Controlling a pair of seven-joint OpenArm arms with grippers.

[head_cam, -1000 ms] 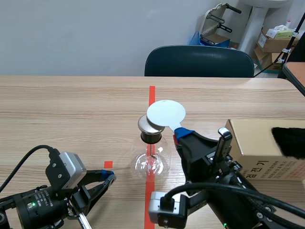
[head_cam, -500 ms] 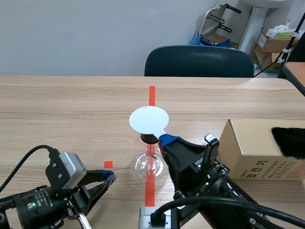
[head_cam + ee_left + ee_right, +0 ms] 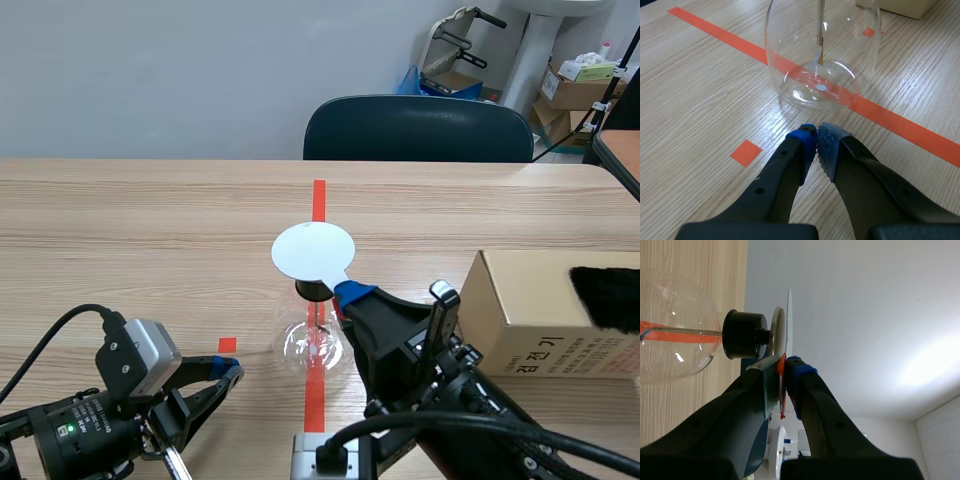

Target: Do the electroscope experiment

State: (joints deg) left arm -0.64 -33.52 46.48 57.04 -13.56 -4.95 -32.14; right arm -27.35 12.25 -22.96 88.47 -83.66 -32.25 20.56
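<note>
The flask (image 3: 318, 345) stands mid-table on the red tape line, with a black stopper (image 3: 312, 290) in its neck. A thin rod (image 3: 821, 30) hangs down inside the glass. The right wrist view shows a metal plate (image 3: 777, 335) on top of the stopper. The white disc (image 3: 313, 250) hangs flat right over the plate, very close to it, though I cannot tell if they touch. The right gripper (image 3: 355, 293) comes in from the near right and pinches the disc by its stem. The step in hand looks like presenting the disc to the plate. To do it well, the disc should stay level and centred and come down lightly, straight from above. A sideways push could likely tip the round flask. The arm should stay off the glass so the rod's foot stays in sight. The left gripper (image 3: 228, 372) lies low, near and left of the flask, its fingers pressed together on nothing. It could brace the flask if needed. A box (image 3: 540, 310) sits to the right.
</note>
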